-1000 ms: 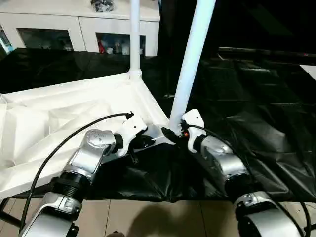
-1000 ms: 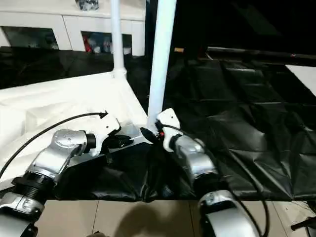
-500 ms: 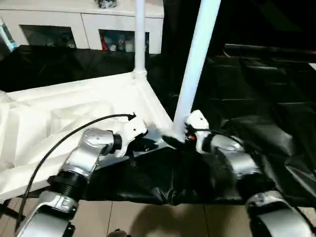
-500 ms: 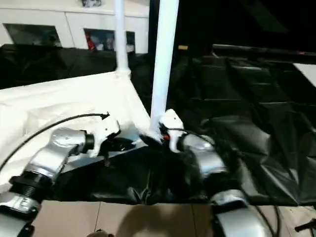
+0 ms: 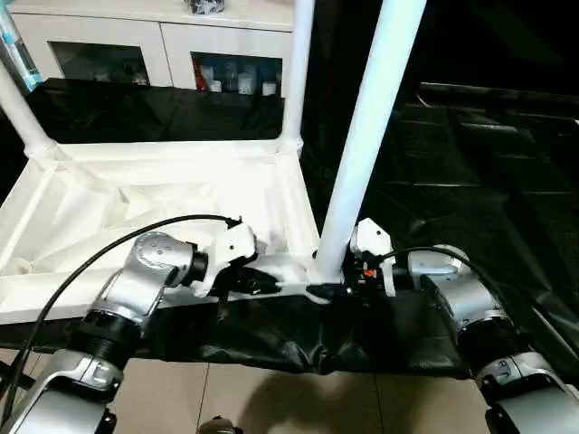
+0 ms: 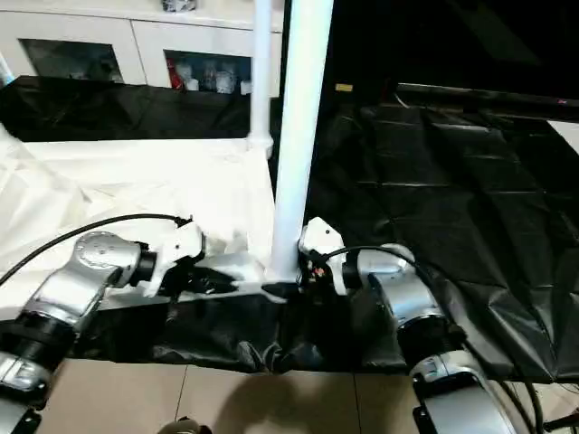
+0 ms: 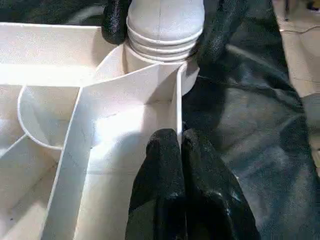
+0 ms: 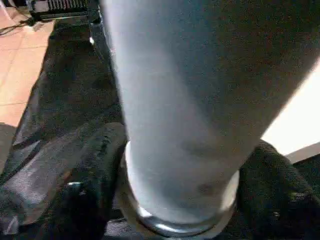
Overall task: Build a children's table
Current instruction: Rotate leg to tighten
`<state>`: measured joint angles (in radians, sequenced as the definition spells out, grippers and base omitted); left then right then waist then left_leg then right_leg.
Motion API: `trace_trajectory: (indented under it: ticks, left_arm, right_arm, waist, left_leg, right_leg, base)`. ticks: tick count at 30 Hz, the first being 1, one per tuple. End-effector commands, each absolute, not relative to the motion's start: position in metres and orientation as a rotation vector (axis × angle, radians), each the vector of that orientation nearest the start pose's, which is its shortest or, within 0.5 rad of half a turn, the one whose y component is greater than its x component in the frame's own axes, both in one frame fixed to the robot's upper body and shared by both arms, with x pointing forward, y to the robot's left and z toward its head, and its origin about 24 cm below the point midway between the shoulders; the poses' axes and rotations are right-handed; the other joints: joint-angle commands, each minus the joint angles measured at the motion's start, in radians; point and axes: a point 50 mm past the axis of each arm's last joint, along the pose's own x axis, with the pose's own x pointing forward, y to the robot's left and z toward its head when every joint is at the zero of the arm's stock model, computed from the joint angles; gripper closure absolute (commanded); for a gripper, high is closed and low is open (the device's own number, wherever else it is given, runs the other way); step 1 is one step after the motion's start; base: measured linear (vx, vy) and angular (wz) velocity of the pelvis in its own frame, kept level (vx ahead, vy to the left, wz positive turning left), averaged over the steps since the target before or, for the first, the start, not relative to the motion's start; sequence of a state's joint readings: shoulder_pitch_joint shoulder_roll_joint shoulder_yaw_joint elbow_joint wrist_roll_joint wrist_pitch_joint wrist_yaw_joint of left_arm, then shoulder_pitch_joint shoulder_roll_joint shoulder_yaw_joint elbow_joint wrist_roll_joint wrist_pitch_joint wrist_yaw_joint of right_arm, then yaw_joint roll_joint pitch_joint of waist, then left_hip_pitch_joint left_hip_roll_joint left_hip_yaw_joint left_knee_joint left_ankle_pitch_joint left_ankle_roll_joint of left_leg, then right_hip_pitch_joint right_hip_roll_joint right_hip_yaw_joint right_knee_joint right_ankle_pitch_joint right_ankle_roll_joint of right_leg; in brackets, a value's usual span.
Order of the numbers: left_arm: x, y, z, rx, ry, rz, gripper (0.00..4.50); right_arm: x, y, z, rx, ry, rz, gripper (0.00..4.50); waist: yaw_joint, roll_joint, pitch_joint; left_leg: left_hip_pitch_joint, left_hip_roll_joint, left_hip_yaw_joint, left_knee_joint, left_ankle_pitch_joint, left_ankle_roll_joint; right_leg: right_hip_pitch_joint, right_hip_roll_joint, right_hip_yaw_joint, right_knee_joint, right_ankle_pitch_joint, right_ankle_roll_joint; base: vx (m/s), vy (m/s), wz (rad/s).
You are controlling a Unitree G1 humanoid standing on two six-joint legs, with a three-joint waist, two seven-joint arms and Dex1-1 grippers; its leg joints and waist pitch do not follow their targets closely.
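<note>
A white cabinet point(image 5: 154, 41) with glass doors runs along the back, small items dimly visible behind the glass. Black sheeting point(image 5: 470, 172) lies crumpled over the surface and hangs over its near edge above a tiled floor point(image 5: 271, 402). The silver forearms and a black cable point(image 5: 99, 258) cross the near foreground.

The children's table point(image 5: 163, 194) lies upside down on the sheeting, all white plastic, its ribbed underside and rim facing up. Three legs stand in corner sockets: the near leg point(image 5: 366, 136) at the near right corner, thick and tapered, with a ringed, flared base; a far leg point(image 5: 297, 72) at the far right corner; another leg point(image 5: 23, 117) at the far left corner.

The left end effector point(image 7: 182, 185) has its two black fingers pressed together, tips against a thin white rib just beside the near corner socket. The right end effector point(image 8: 175, 200) straddles the base of the near leg, one black finger on each side of the flared end, closed around it.
</note>
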<state>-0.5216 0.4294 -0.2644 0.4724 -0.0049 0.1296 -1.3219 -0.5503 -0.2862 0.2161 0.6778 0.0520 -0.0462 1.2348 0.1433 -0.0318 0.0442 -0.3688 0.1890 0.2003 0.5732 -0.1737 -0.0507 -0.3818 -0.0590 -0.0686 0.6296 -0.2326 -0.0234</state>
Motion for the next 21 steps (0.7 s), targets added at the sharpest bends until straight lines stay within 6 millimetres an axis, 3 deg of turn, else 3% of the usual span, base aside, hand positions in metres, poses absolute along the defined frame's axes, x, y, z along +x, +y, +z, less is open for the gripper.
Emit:
trace_trajectory:
  ticks: [1, 3, 10, 11, 14, 16, 18, 20, 21]
  left_arm:
    - [0.297, 0.13, 0.061, 0.387, 0.412, -1.512, 4.5]
    - [0.297, 0.131, 0.061, 0.389, 0.417, -1.514, 4.5]
    - [0.3, 0.134, 0.062, 0.383, 0.42, -1.484, 4.5]
    - [0.302, 0.132, 0.061, 0.383, 0.415, -1.459, 4.5]
    - [0.305, 0.129, 0.058, 0.378, 0.411, -1.413, 4.5]
    - [0.312, 0.122, 0.055, 0.354, 0.403, -1.308, 4.5]
    - [0.318, 0.111, 0.052, 0.336, 0.387, -1.223, 4.5]
    - [0.32, 0.103, 0.05, 0.324, 0.375, -1.189, 4.5]
    - [0.323, 0.094, 0.048, 0.311, 0.365, -1.147, 4.5]
  right_arm:
    - [0.3, -0.108, 0.033, -0.244, 0.354, 1.473, 1.43]
    - [0.299, -0.108, 0.033, -0.242, 0.359, 1.484, 1.71]
    - [0.295, -0.103, 0.031, -0.232, 0.367, 1.501, 1.81]
    - [0.295, -0.101, 0.028, -0.228, 0.368, 1.484, 1.81]
    - [0.296, -0.1, 0.025, -0.221, 0.373, 1.44, 1.81]
    - [0.304, -0.096, 0.016, -0.221, 0.396, 1.252, 1.82]
    - [0.312, -0.089, 0.008, -0.204, 0.409, 1.057, 1.82]
    - [0.315, -0.084, 0.005, -0.186, 0.416, 0.97, 1.82]
    - [0.319, -0.075, 0.003, -0.167, 0.413, 0.875, 1.83]
  waist:
    - [-0.001, 0.002, -0.055]
    - [-0.001, 0.006, -0.055]
    - [-0.002, 0.004, -0.055]
    - [-0.002, 0.008, -0.056]
    - [-0.003, 0.007, -0.054]
    - [-0.005, 0.011, -0.05]
    - [-0.016, 0.011, -0.042]
    - [-0.024, 0.008, -0.035]
    - [-0.031, 0.012, -0.033]
  left_leg:
    - [0.017, 0.061, -0.026, -0.055, -0.135, 0.054]
    - [0.017, 0.06, -0.027, -0.055, -0.138, 0.053]
    - [0.019, 0.061, -0.028, -0.057, -0.155, 0.039]
    - [0.018, 0.061, -0.028, -0.057, -0.154, 0.038]
    - [0.02, 0.06, -0.028, -0.058, -0.165, 0.033]
    - [0.022, 0.06, -0.029, -0.061, -0.19, 0.02]
    - [0.031, 0.058, -0.035, -0.071, -0.279, -0.026]
    - [0.037, 0.059, -0.043, -0.078, -0.348, -0.047]
    - [0.045, 0.058, -0.046, -0.079, -0.386, -0.053]
  right_leg:
    - [0.038, -0.099, 0.057, -0.069, -0.022, -0.221]
    - [0.039, -0.1, 0.057, -0.069, -0.027, -0.221]
    - [0.038, -0.099, 0.057, -0.071, -0.05, -0.218]
    - [0.039, -0.1, 0.057, -0.071, -0.044, -0.219]
    - [0.037, -0.098, 0.057, -0.073, -0.047, -0.221]
    - [0.035, -0.101, 0.059, -0.079, -0.098, -0.216]
    - [0.03, -0.107, 0.06, -0.098, -0.274, -0.188]
    - [0.028, -0.111, 0.06, -0.111, -0.415, -0.15]
    - [0.022, -0.113, 0.062, -0.118, -0.461, -0.139]
  base:
    - [0.0, 0.0, 0.0]
    - [0.0, 0.0, 0.0]
    - [0.0, 0.0, 0.0]
    - [0.0, 0.0, 0.0]
    - [0.0, 0.0, 0.0]
    - [0.0, 0.0, 0.0]
    - [0.0, 0.0, 0.0]
    - [0.0, 0.0, 0.0]
    - [0.0, 0.0, 0.0]
